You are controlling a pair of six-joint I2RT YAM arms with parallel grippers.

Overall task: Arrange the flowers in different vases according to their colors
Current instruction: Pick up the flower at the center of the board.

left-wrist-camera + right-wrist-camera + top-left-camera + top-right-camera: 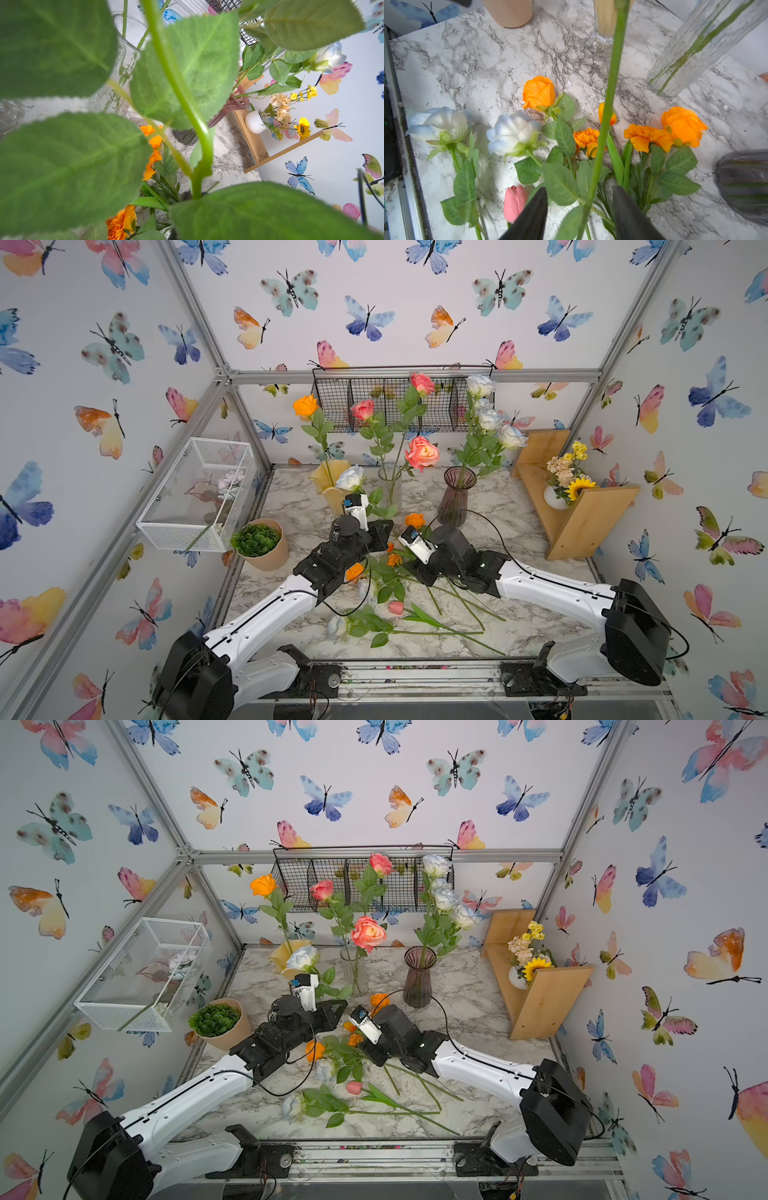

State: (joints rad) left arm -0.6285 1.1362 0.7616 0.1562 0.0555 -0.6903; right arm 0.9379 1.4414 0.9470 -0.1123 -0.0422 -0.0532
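Observation:
My left gripper is shut on the stem of a white rose, held upright in front of the yellow vase. Its leaves hide most of the jaws. My right gripper is open, and that stem passes untouched between its fingers. An orange rose stands in the yellow vase. Pink roses fill the clear vase, white roses the purple vase. On the table lie orange roses, marigolds, white roses and a pink tulip.
A succulent in a tan pot stands at the table's left edge, below a white mesh basket. A wooden shelf at the right carries a sunflower bouquet in a white pot. A black wire basket hangs on the back wall.

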